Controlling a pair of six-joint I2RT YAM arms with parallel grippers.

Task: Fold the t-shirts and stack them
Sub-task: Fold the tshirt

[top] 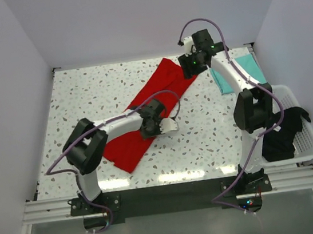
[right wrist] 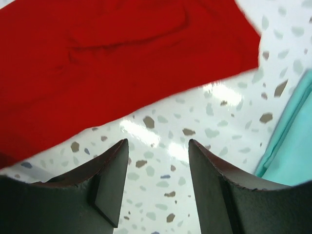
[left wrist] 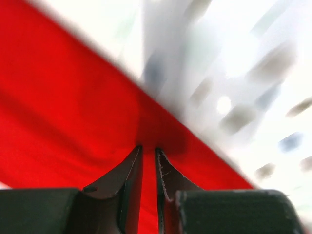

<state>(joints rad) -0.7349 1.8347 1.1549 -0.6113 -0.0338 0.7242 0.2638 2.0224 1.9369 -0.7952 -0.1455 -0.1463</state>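
The bright red cloth t-shirt [top: 166,84] is lying as a long folded strip. It is running slantwise from near the middle of the speckled white surface's [top: 95,90] near edge up towards the middle of its far edge. The left end effector [left wrist: 148,147] is hanging over the strip's right-hand border about halfway along. Its jaws are standing almost together, with only a thin slit between them and their tips at the red cloth. That wrist view is blurred, so I cannot tell whether any cloth is being pinched. The right end effector [right wrist: 157,142] is hovering by the strip's far end with its jaws parted and holding nothing, and bare surface is showing between them just beside the red hem. The folded mint-teal cloth t-shirt [top: 249,65] is lying near the far right corner, apart from the red one. The black cloth t-shirt [top: 280,132] is slumping in the white plastic lattice basket [top: 311,151] at the right edge, towards the near corner.
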